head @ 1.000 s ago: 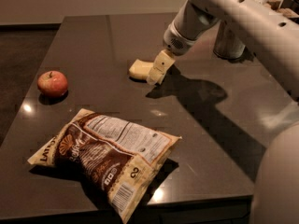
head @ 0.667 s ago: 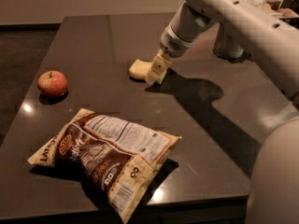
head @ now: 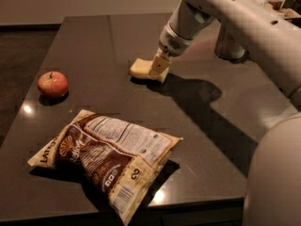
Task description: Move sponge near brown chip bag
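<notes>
Lying flat near the front edge of the dark worktop (head: pixel 94 36), the brown chip bag (head: pixel 108 159) shows its crinkled back. A white nutrition label (head: pixel 124 134) faces up, a barcode (head: pixel 123 196) sits toward its lower corner, and an orange sun-like logo (head: pixel 67 147) sits at its left end. What the bag holds cannot be seen. The sponge (head: pixel 139 68), a pale yellow block, rests on the worktop farther back, well apart from the bag and up and to the right of it. A red apple (head: pixel 52 84) stands toward the left side of the worktop, apart from both. The arm (head: pixel 221 13) reaches in from the upper right and slopes down and to the left over the worktop, its pale wrist angled steeply toward the surface. The end effector (head: pixel 159 68) is down at the sponge's right end, meeting it there. Whether it is clamped on the sponge or merely set against it cannot be told. Behind the arm, at the far right, a grey cylindrical object (head: pixel 228 48) stands on the worktop.
</notes>
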Robot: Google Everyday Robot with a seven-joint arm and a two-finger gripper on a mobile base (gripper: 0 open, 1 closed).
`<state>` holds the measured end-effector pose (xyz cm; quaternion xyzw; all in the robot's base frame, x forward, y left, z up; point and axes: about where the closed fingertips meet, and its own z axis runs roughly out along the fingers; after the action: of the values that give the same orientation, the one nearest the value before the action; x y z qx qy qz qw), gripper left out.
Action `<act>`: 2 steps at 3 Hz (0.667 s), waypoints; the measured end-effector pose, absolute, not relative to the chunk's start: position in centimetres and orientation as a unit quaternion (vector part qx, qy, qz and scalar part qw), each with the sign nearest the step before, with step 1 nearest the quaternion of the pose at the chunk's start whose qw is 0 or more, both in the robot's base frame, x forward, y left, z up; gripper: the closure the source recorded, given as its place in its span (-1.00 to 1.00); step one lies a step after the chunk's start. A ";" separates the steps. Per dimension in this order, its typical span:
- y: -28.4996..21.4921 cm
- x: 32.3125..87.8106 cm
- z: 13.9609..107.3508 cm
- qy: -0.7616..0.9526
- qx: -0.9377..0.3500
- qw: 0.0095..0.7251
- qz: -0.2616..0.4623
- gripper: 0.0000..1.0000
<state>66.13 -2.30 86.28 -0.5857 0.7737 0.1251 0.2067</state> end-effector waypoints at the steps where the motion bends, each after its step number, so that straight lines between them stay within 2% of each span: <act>1: -2.9 64.5 88.2 0.756 -0.612 0.203 0.116 0.89; 2: -2.4 61.3 89.4 0.720 -0.655 0.194 0.119 1.00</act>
<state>61.29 -2.37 89.44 -0.6552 0.7205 0.1188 0.1936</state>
